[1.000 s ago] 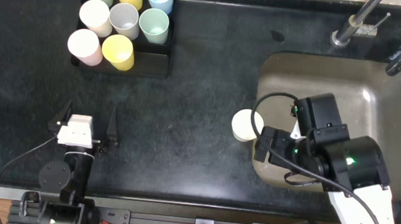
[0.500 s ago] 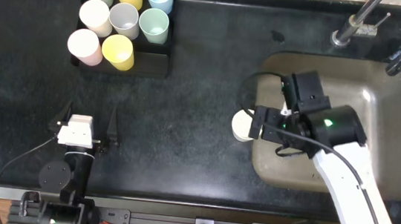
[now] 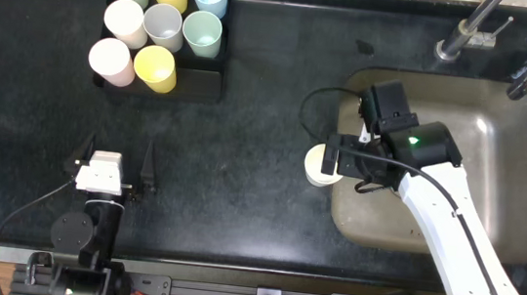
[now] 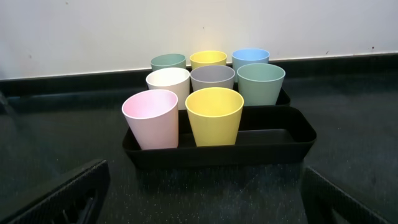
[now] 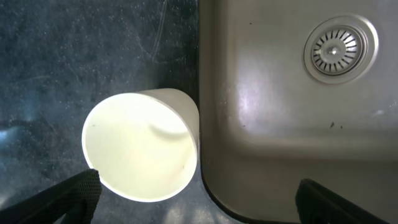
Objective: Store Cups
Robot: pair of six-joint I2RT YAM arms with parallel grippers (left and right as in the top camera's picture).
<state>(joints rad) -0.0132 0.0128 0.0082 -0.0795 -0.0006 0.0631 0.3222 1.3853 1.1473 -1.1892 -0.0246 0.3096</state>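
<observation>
A cream cup (image 3: 318, 164) stands upright on the black counter, right against the sink's left rim. My right gripper (image 3: 340, 162) hangs over it, open. In the right wrist view the cream cup (image 5: 143, 147) lies below and between the spread fingers, closer to one fingertip (image 5: 68, 198). A black tray (image 3: 198, 84) at the back left holds several cups, pastel ones, with the pink cup (image 3: 112, 61) and a yellow cup (image 3: 155, 67) in its near row. My left gripper (image 3: 113, 162) rests open near the front left, facing the tray (image 4: 273, 140).
The steel sink (image 3: 501, 123) takes up the right side, its drain (image 5: 334, 48) visible beside the cup. A faucet (image 3: 472, 27) stands behind the sink. The tray's near right slot (image 4: 267, 135) is vacant. Bare counter lies between tray and sink.
The right arm swung from over the sink's near left part toward the back and left. Its gripper now hangs over the cream cup. The left arm and the cups stayed put.
</observation>
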